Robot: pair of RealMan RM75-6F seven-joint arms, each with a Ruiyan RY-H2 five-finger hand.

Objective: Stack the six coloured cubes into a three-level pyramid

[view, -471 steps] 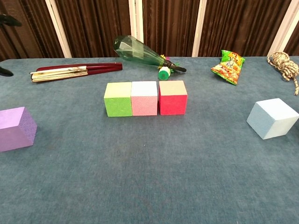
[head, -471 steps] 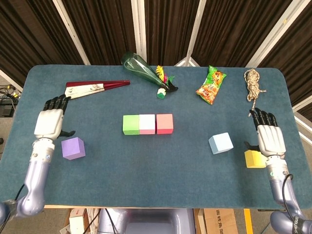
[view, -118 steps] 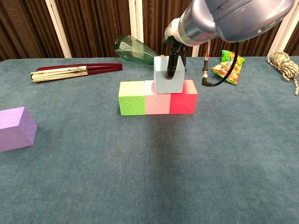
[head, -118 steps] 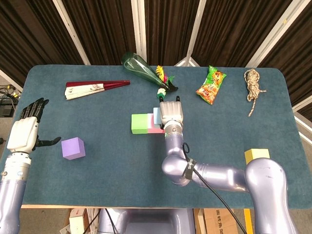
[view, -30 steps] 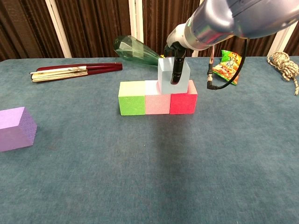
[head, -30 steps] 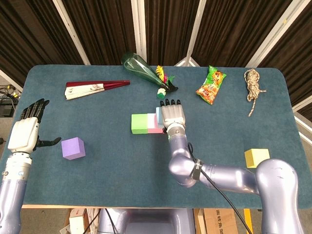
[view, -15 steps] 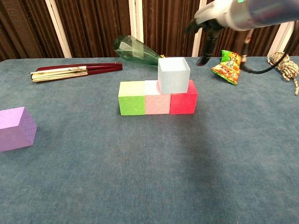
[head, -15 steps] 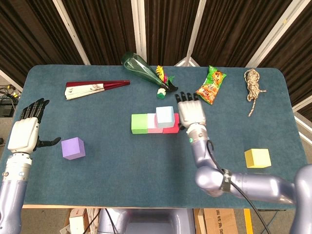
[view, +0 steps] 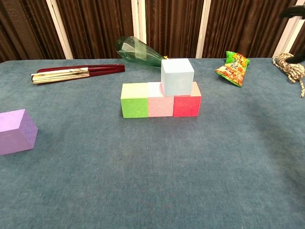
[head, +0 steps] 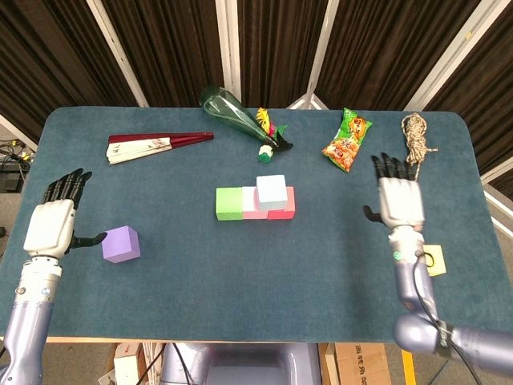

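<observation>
Fingers point(head: 393, 167) of right hand point(head: 399, 200) spread, empty, well apart from light-blue cube point(head: 271, 191) atop pink-red seam.

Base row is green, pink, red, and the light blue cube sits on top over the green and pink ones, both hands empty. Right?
Not quite. The light blue cube sits over the pink cube and red cube, not the green cube; the chest view shows it. The row order is right, and both hands are empty.

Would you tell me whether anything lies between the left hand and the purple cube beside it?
Nothing visible does. The left hand is open just left of the purple cube, with only bare table between them.
</observation>
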